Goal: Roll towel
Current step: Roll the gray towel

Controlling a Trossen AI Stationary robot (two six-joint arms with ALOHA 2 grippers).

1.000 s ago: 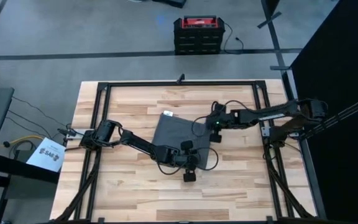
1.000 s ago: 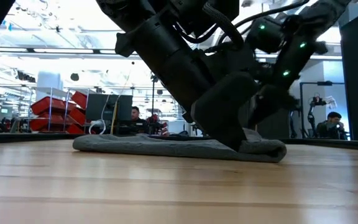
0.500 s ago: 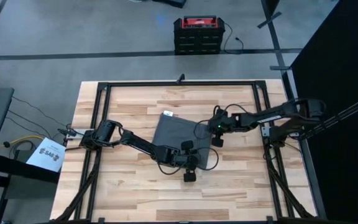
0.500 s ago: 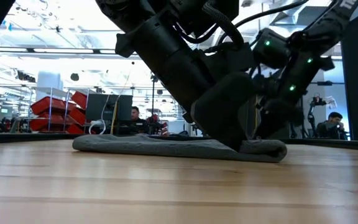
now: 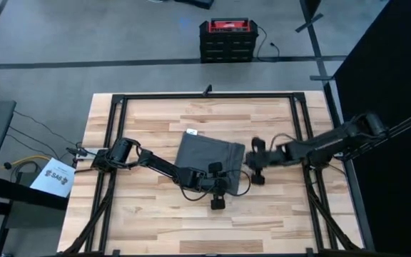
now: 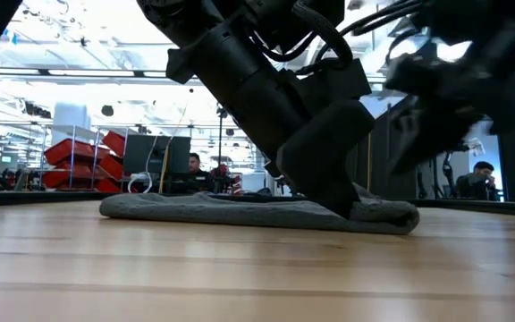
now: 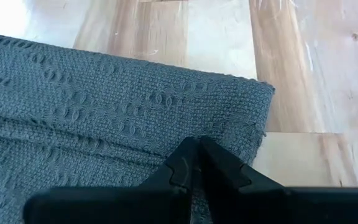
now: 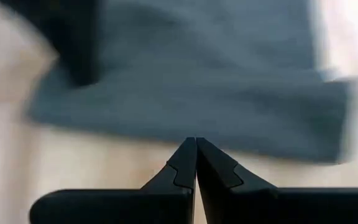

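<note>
A dark grey towel (image 5: 207,153), folded flat with a small white tag, lies mid-worktop (image 5: 155,121), the left gripper (image 7: 194,163) pressing its near edge with jaws closed, while the right gripper (image 8: 196,163), jaws closed and empty, has pulled back off the cloth to its right.

Left pincer (image 7: 194,163) pinched closed low; right pincer (image 8: 196,163) closed too.

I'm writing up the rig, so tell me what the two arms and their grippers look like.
Both arms are dark, near-black jointed links with loose black cables looped along them. The left gripper and right gripper each end in two matte black wedge-shaped fingers with stepped inner edges. No markings are readable.
</note>
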